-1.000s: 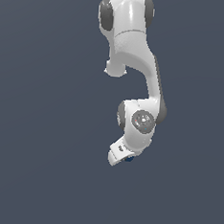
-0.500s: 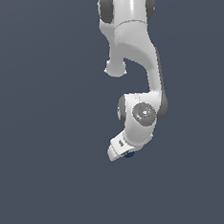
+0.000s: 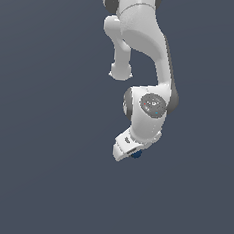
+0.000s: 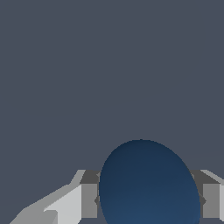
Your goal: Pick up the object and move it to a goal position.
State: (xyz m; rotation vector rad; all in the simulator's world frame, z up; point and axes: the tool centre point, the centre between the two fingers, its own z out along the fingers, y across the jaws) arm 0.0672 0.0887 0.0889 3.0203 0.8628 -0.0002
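Gripping the ball, the tool hides it.

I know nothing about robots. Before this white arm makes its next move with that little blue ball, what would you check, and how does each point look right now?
1. Small dark blue ball sits between the fingers of the white hand: ok, the wrist view shows a finger on each side.
2. Fingers pressing on the ball: cannot tell, the contact is hidden.
3. Ball visible from outside: ok, a blue sliver shows beside the hand.
4. Path around the hand unobstructed: ok, only the plain grey background shows.
5. Goal position marked: cannot tell, no marker appears in either view.
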